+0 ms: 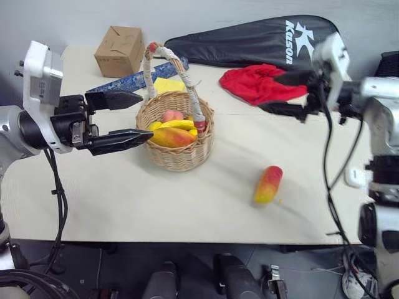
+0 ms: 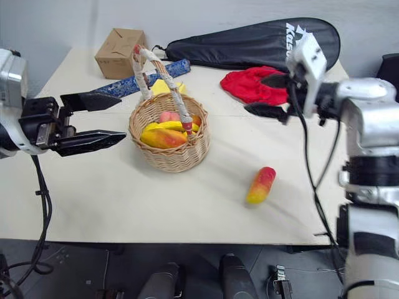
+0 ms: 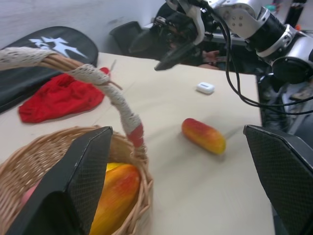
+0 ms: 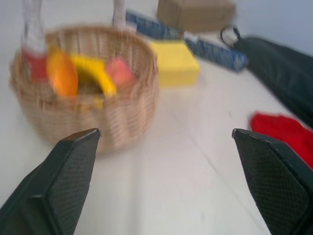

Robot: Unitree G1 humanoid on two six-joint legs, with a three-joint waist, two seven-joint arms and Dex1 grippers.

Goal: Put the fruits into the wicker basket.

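Basket [image 1: 181, 152] holds banana [image 1: 177, 124], peach [image 1: 171, 115] and a mango [image 1: 169, 137]; second mango [image 1: 268, 184] remains on tabletop [image 1: 187, 205], both hands [image 1: 118, 118] [image 1: 293, 93] released, empty.

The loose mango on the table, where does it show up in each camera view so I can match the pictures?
Left eye view: the loose mango lies on the table, right of the wicker basket.
Right eye view: same spot, lower right of the basket.
Left wrist view: near the middle, past the basket's handle.
Right wrist view: not in it.
Shared landmark: the wicker basket, and beyond it the red cloth.
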